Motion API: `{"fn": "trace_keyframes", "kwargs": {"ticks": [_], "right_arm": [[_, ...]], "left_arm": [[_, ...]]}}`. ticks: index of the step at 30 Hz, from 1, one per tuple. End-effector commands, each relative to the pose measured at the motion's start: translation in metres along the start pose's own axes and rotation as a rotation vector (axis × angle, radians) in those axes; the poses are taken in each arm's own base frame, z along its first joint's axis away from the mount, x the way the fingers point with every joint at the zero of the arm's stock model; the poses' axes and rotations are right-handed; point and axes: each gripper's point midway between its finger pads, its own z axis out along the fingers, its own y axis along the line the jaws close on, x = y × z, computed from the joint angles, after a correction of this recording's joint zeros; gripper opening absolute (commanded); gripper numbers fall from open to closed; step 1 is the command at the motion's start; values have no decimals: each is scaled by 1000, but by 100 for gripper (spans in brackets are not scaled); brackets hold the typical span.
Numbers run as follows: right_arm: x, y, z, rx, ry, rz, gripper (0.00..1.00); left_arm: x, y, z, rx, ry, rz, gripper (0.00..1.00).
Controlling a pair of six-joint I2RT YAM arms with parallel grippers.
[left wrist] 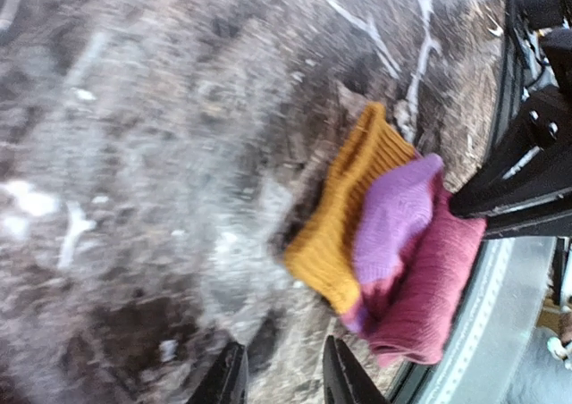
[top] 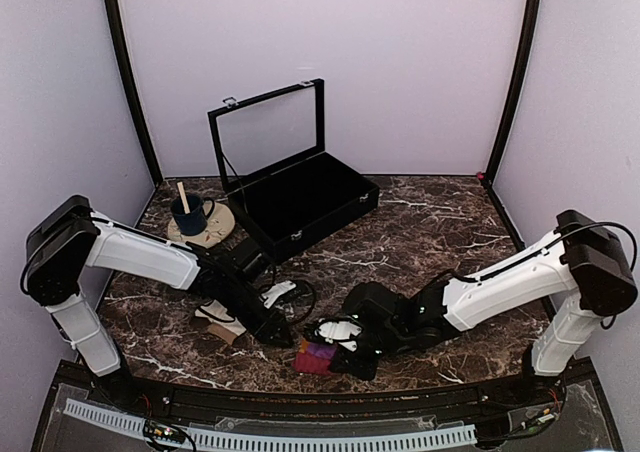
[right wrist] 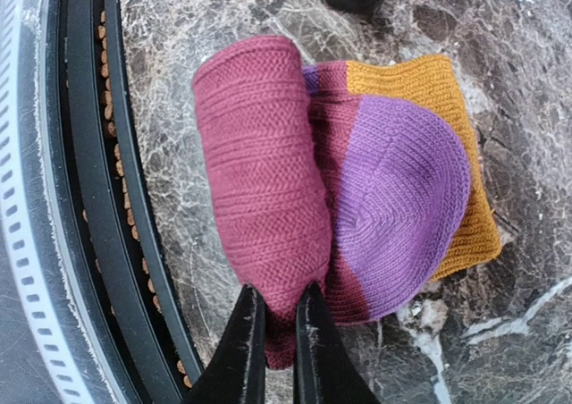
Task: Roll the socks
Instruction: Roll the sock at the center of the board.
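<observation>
The magenta-pink sock (right wrist: pixel 259 163) lies partly rolled near the table's front edge, with a purple heel patch (right wrist: pixel 402 189) and a mustard cuff (right wrist: pixel 456 109). In the top view it is a small bundle (top: pixel 314 357). My right gripper (right wrist: pixel 277 332) is shut on the near end of the magenta roll. My left gripper (left wrist: pixel 284 382) hovers just left of the bundle (left wrist: pixel 402 252), open with only marble between its fingers. A pale cream-beige sock (top: pixel 220 324) lies on the table beneath the left forearm, partly hidden by it.
An open black case (top: pixel 300 197) with its lid raised stands at the back. To its left, a beige saucer (top: pixel 212 230) carries a dark blue cup (top: pixel 188 214). The table's black front rail (right wrist: pixel 98 198) runs right beside the sock.
</observation>
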Motion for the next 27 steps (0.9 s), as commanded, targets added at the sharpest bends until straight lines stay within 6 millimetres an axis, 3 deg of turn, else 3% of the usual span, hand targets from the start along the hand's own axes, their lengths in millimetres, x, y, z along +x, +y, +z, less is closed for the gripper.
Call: {"fn": "trace_keyframes", "kwargs": {"ticks": [1,8,16,21,27], "right_arm": [[27,2,4,-68,109,82,0],[27,-3,3,-127,137,136,0],[27,-3,8,-198,197,179,0],[27,-5,10,-251,235,230,0],[27,-7,12,-313,278,287,0]], "left_arm": [[-10,8,-15,-82,-72,2,32],[-19,15,-34,-169,-180,-5,32],[-25,2,-72,-237,-429,69,33],[-18,-27,-71,-310,-477,293,34],[-7,-41,-62,-325,-451,398,34]]}}
